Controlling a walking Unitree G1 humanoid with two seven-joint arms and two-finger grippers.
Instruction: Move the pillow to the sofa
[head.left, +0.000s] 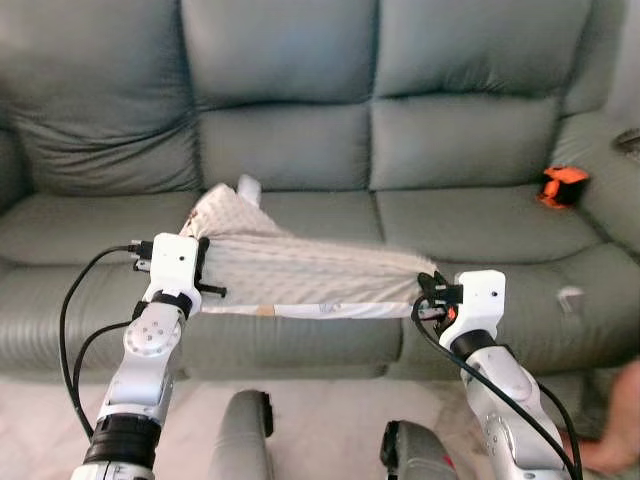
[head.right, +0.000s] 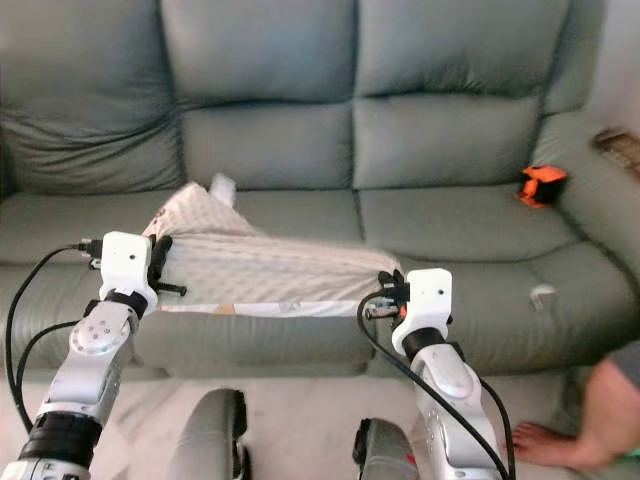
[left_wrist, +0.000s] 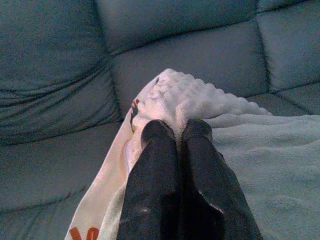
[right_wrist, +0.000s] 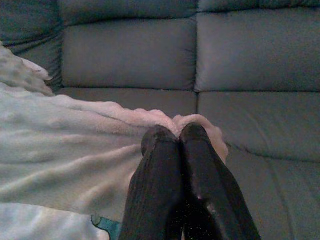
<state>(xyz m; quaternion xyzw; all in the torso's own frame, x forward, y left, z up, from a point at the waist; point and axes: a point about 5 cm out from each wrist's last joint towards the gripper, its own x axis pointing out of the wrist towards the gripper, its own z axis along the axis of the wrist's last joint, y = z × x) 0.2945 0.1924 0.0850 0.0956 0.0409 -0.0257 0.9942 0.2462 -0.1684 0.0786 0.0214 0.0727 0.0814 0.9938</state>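
A: What is lying on the grey-green sofa (head.left: 300, 130) right now?

B: The white pillow (head.left: 300, 275) is stretching across the front of the seat cushions, hanging between the two arms.

A: And how are the grippers holding it?

B: The left gripper (left_wrist: 176, 131) is pinching the pillow's bumpy left corner, fingers pressed together on the fabric. The right gripper (right_wrist: 172, 134) is clamping the right corner the same way.

A: Anything else showing?

B: A person's bare foot (head.right: 548, 442) is resting on the floor at the right, and a small orange object (head.left: 563, 186) is sitting on the right seat.
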